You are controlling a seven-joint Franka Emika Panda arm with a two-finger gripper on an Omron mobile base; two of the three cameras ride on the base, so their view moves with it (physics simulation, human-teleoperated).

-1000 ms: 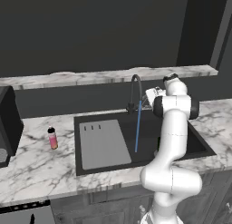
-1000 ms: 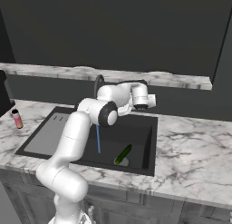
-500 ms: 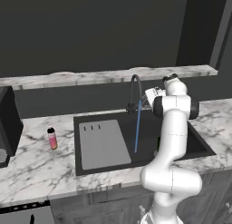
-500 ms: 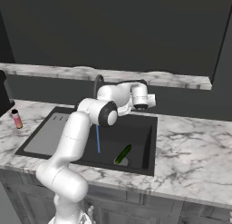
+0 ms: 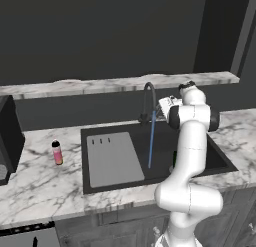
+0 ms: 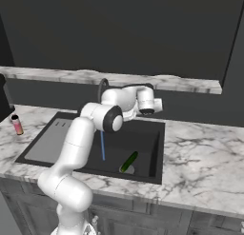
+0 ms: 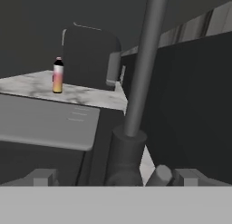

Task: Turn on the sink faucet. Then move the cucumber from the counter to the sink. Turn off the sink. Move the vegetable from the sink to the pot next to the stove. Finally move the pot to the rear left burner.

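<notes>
A thin blue stream [image 5: 151, 146] runs from the dark gooseneck sink faucet [image 5: 148, 97] into the black sink [image 5: 162, 161]. On the basin floor near the drain lies the dark green cucumber [image 6: 128, 161]. My gripper [image 5: 159, 110] is open at the faucet's right side, level with its base. In the hand view my gripper [image 7: 113, 177] has a fingertip on either side of the faucet's base [image 7: 126, 153], with a small rounded piece of the tap [image 7: 159, 175] close to the right fingertip [image 7: 183, 176]. The pot and the stove are out of view.
The grey drainboard panel [image 5: 113, 158] fills the sink's left half. A small pink bottle [image 5: 57, 152] stands on the marble counter [image 5: 45, 183] to the left, beside a dark boxy appliance [image 5: 7, 136]. A marble ledge [image 5: 100, 85] runs behind the faucet.
</notes>
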